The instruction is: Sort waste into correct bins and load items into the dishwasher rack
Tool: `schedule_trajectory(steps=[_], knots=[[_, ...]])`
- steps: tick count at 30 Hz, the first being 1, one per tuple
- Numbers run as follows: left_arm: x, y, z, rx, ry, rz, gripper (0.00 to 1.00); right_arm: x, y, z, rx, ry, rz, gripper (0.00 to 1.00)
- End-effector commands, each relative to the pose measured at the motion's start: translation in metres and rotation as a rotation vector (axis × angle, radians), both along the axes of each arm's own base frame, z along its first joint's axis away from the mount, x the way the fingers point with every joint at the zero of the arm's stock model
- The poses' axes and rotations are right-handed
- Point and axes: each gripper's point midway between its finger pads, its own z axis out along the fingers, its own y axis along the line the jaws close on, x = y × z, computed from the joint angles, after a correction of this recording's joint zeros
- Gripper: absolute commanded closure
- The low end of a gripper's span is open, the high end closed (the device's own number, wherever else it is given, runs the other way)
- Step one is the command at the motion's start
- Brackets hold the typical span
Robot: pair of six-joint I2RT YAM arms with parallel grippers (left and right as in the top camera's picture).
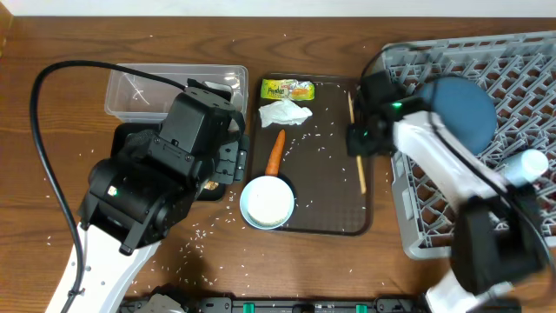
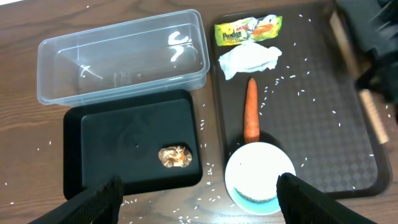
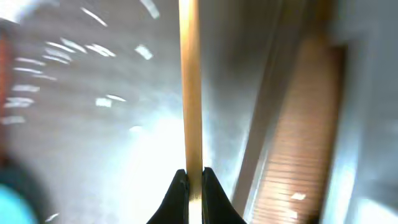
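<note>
— What's at the left?
— The left gripper (image 2: 200, 200) hangs spread wide above the black tray (image 2: 124, 130), holding nothing.
— And at the right?
— The right gripper (image 3: 193, 186) pinches the chopstick (image 3: 190, 87) at the right edge of the brown tray (image 1: 330, 193). It looks light, stiff, slippery; a mid-length grip seems safest.

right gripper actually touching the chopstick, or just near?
Touching. In the right wrist view, the right gripper has both fingertips pressed against the sides of a wooden chopstick, with no gap on either side.
</note>
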Motion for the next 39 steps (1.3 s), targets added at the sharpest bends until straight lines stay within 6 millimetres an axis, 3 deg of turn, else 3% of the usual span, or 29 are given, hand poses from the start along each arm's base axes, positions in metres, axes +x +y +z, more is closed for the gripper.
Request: schedule_trajectory(steps=[1, 4, 8, 15, 18, 21, 24, 28, 32, 36, 39], knots=[[0.0, 0.002, 0.004, 0.001, -0.011, 0.004, 0.2, 0.019, -0.028, 0.078, -0.024, -0.235, 0.08, 0.99], [0.0, 0.002, 0.004, 0.001, -0.011, 0.004, 0.21, 0.024, -0.072, 0.104, -0.087, -0.313, 0.044, 0.99], [0.0, 0.002, 0.004, 0.001, -0.011, 0.004, 0.21, 0.026, -0.109, 0.103, -0.148, -0.314, 0.062, 0.99], [-0.001, 0.003, 0.004, 0.003, -0.008, 0.003, 0.2, 0.029, -0.114, 0.056, -0.174, -0.2, 0.181, 0.99], [-0.003, 0.004, 0.001, 0.011, 0.007, 0.003, 0.2, 0.029, -0.1, 0.043, -0.143, -0.17, 0.213, 0.98], [-0.007, 0.006, -0.002, 0.022, 0.025, 0.003, 0.15, 0.03, -0.087, 0.05, -0.139, -0.194, 0.245, 0.65], [-0.008, 0.007, -0.002, 0.024, 0.029, 0.003, 0.14, 0.029, -0.071, 0.072, -0.11, -0.252, 0.228, 0.54], [-0.007, 0.0, -0.004, 0.0, 0.042, -0.017, 0.12, 0.021, -0.04, 0.103, -0.002, -0.323, 0.193, 0.48], [-0.001, -0.005, -0.015, 0.015, 0.079, -0.02, 0.12, 0.017, -0.006, 0.118, 0.134, -0.336, 0.12, 0.48], [0.007, -0.01, -0.023, 0.024, 0.096, -0.02, 0.12, 0.028, 0.039, 0.114, 0.192, -0.377, 0.189, 0.43], [0.016, -0.015, -0.024, 0.025, 0.085, -0.029, 0.11, 0.04, 0.05, 0.098, 0.152, -0.381, 0.168, 0.49]])
